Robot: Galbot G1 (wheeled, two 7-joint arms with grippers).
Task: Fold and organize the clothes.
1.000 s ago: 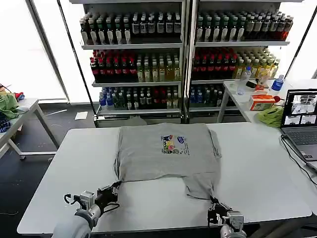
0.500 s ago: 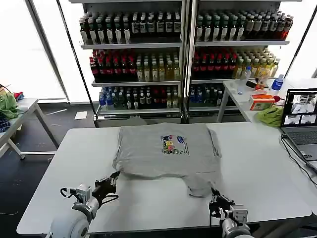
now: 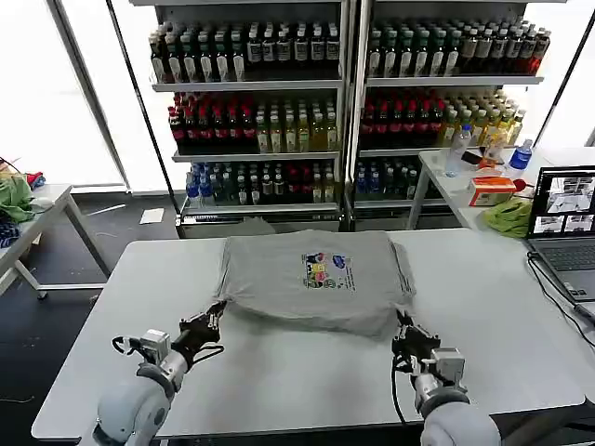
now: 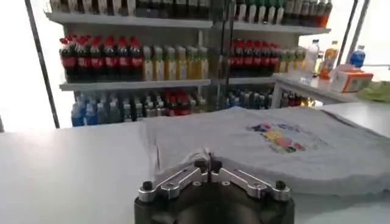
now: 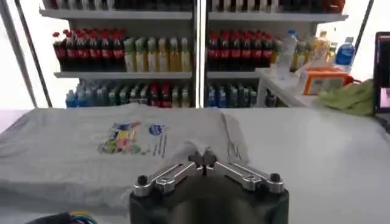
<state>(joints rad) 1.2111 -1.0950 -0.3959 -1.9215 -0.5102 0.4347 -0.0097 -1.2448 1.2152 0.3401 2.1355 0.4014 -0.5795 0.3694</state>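
A grey T-shirt with a small multicoloured chest print lies on the white table, its near hem lifted and carried toward the far side. My left gripper is shut on the hem's left corner, seen close up as the left gripper pinching grey cloth. At the other corner my right gripper is shut on the hem as well; in the right wrist view the right gripper holds a fold of the shirt.
A laptop and its cables sit at the table's right edge. A green cloth lies on a side table behind it, and another green heap on a table at far left. Shelves of bottles stand behind.
Both grippers have moved away from me, carrying the shirt's near hem up and over toward the chest print. The part hanging down at the right hem has been drawn up.
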